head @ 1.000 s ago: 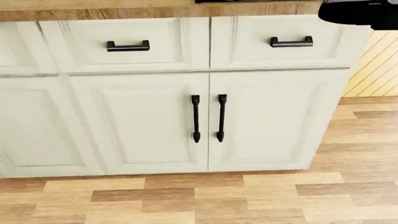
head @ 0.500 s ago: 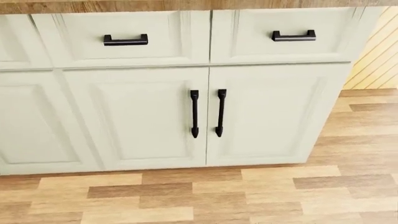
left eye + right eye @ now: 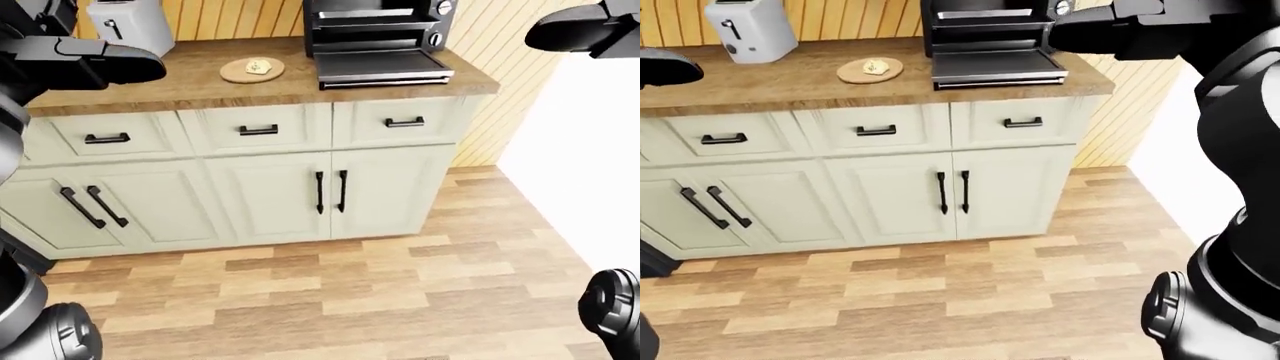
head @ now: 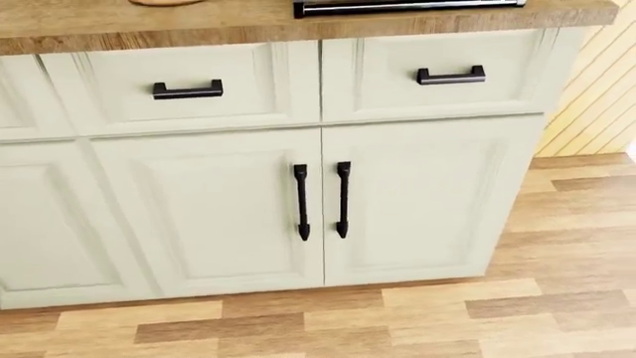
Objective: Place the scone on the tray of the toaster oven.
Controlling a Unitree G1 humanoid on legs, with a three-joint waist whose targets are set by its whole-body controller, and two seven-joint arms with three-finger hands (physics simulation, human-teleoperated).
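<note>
The scone (image 3: 257, 66) is a small pale lump on a round wooden plate (image 3: 240, 73), lying on the counter just left of the toaster oven (image 3: 375, 22). The black oven's door hangs open, and its flat tray (image 3: 380, 64) shows at the counter's edge. My left hand (image 3: 140, 66) is a dark shape at the left-eye view's top left, well left of the plate. Near the oven's right side in the right-eye view is my right hand (image 3: 1070, 36). No fingers can be made out on either hand, and neither touches the scone.
A white toaster (image 3: 748, 30) stands at the counter's left. Pale cabinet doors and drawers with black handles (image 4: 321, 200) fill the head view, above a wooden plank floor (image 3: 330, 292). A slatted wood wall (image 3: 500, 90) runs right of the counter.
The head camera has tipped upward: the cabinet slid down and the countertop with the plate's rim and oven door's edge appears. The black shape at the top right a second ago is gone.
</note>
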